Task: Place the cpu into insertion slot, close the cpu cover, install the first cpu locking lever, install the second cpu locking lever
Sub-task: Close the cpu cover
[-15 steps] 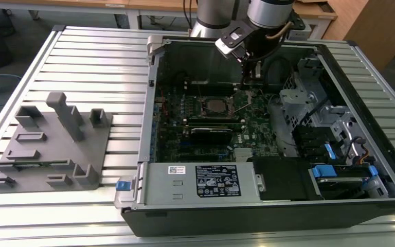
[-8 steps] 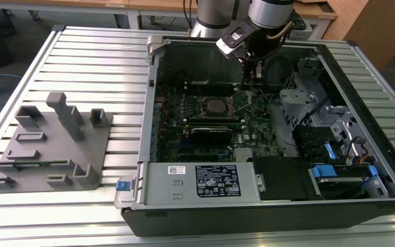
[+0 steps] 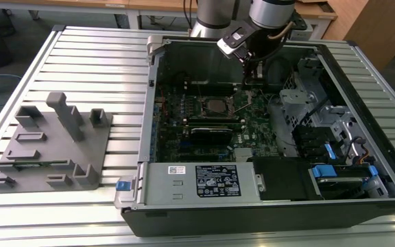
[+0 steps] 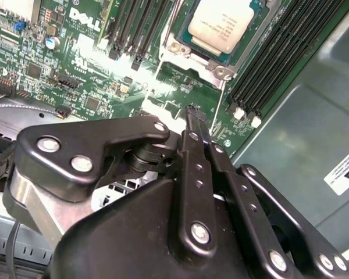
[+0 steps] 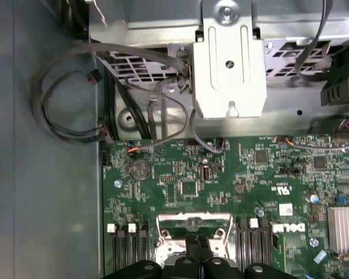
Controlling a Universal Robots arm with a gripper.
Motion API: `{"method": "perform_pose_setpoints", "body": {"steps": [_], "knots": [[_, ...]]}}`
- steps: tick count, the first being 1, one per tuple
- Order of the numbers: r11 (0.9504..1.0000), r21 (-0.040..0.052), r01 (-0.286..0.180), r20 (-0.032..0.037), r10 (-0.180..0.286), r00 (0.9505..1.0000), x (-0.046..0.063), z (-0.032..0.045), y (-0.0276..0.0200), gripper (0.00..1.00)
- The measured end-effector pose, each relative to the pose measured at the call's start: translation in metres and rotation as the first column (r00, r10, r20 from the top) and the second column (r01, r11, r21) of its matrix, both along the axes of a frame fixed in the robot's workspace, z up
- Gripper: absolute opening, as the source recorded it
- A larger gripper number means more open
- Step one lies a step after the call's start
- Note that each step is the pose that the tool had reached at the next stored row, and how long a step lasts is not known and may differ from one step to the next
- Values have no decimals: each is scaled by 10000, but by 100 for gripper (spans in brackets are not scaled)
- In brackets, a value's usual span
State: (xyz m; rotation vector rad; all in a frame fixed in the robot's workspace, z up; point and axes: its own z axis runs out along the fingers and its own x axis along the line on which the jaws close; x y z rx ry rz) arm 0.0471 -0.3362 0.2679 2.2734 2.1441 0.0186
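CPU lies flat in the insertion slot on the motherboard inside the open computer case, which rests on a slatted table. In the exterior view the gripper hangs inside the case, just beyond the slot toward the exterior view's right. A grey fixture tray sits well apart on the exterior view's left.

In the second wrist view the pale chip face is seated, with the cpu cover lying as a silver frame around it. The gripper's black fingers are pressed together with nothing visible between them, and the tips hover over the board near the cover's edge. A thin locking lever stands just beside the tips; contact cannot be judged.

In the first wrist view the closed tips sit at the cover's rim, with a metal bracket and cables beyond.
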Motion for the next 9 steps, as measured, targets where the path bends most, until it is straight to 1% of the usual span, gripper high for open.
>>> {"method": "perform_pose_setpoints", "body": {"steps": [9], "knots": [[10000, -1, 0, -1, 0, 10000, 170, -4, 0, 11]]}}
